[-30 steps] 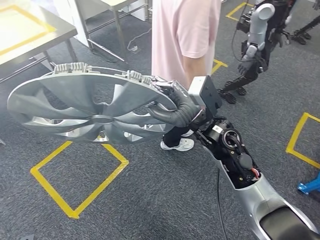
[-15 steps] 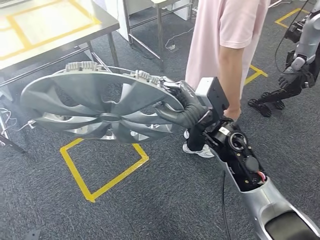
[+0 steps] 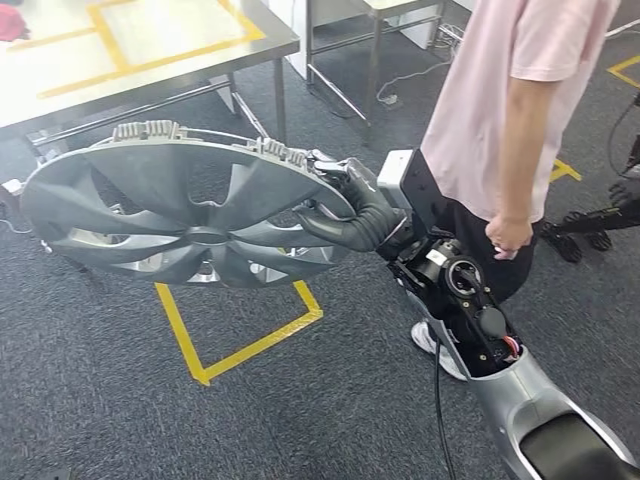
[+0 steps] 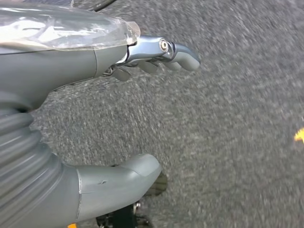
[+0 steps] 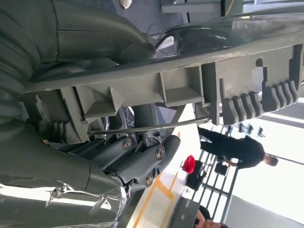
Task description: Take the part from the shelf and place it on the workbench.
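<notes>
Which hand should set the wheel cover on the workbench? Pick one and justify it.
Right. The right hand already grips the wheel cover by its rim, and the workbench lies just beyond it. The left hand hangs over carpet, holding nothing.

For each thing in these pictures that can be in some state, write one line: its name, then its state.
wheel cover: held by its rim, level, above the floor, not yet on the workbench.
right hand: fingers grip the wheel cover's rim.
left hand: holds nothing, fingers apart.
workbench: bears yellow tape lines.
person: standing beside the right arm.
</notes>
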